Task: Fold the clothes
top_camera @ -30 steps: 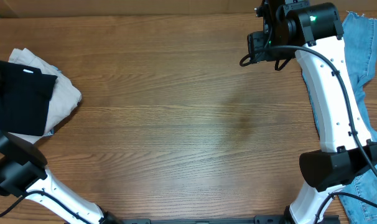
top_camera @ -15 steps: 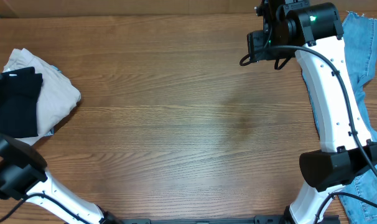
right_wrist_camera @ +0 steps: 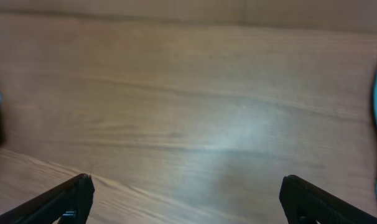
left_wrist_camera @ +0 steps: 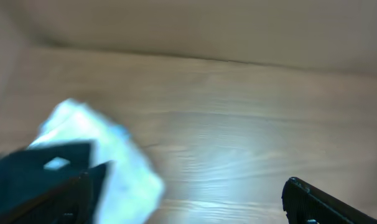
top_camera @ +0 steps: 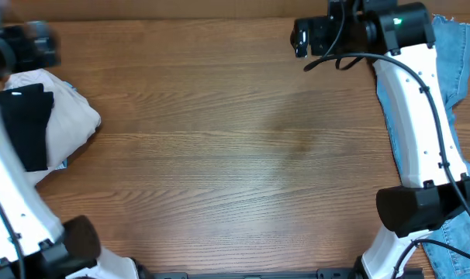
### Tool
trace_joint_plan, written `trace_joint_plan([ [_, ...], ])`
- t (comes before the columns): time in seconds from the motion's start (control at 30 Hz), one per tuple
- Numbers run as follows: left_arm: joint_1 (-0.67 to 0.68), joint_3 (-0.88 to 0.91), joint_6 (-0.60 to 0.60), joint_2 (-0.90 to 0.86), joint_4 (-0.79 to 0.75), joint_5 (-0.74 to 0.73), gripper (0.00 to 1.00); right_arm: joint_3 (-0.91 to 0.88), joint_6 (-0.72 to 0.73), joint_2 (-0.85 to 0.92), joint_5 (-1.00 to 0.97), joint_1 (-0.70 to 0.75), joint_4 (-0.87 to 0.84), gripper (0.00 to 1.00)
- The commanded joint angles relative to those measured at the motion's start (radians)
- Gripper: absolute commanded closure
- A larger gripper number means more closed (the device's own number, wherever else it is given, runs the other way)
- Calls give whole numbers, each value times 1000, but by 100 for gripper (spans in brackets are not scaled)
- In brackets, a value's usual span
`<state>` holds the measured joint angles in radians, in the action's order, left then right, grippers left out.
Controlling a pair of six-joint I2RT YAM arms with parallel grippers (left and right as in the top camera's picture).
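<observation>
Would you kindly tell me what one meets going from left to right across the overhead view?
black garment → white cloth → bare stretch of the table → right hand → jeans

- The black garment (top_camera: 29, 128) is seen laid on the white cloth bundle (top_camera: 70, 116) at the left edge of the tabletop (top_camera: 235, 155).
- Blue jeans (top_camera: 452, 46) are partly covered by the right arm (top_camera: 417, 132).
</observation>
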<state>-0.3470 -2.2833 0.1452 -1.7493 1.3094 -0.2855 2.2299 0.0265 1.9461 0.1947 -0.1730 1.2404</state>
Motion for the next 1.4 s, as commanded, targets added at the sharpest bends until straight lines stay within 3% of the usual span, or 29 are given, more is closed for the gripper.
trace_joint_plan([
  [0.0, 107, -9, 53, -8, 11, -18, 0, 15, 4, -15, 95, 42, -19, 0],
  [0.2, 197, -10, 19, -17, 131, -18, 0, 16, 6, -32, 94, 96, 87, 3],
  [0.47, 197, -9, -56, 42, 350, 92, 0, 15, 54, -186, -108, 129, 235, 7],
  [0.67, 204, 60, -56, 190, 337, 85, 0, -51, 75, -353, -121, 129, 238, 10],
  [0.87, 204, 304, -55, 442, 212, 86, 0, -421, 105, -654, -134, 129, 87, 9],
  [0.93, 204, 444, -55, 551, 142, 86, 0, -596, 105, -779, -134, 129, 8, 0],
  [1.1, 204, 791, -52, 798, -52, 86, 0, -926, 105, -1034, -138, 129, -98, 0],
  [1.23, 204, 960, -63, 901, -164, 56, 0, -1046, 105, -1143, -138, 129, -87, 0],
  [1.37, 204, 1026, -63, 908, -86, 58, 0, -1067, 105, -1158, -138, 129, -4, 0],
])
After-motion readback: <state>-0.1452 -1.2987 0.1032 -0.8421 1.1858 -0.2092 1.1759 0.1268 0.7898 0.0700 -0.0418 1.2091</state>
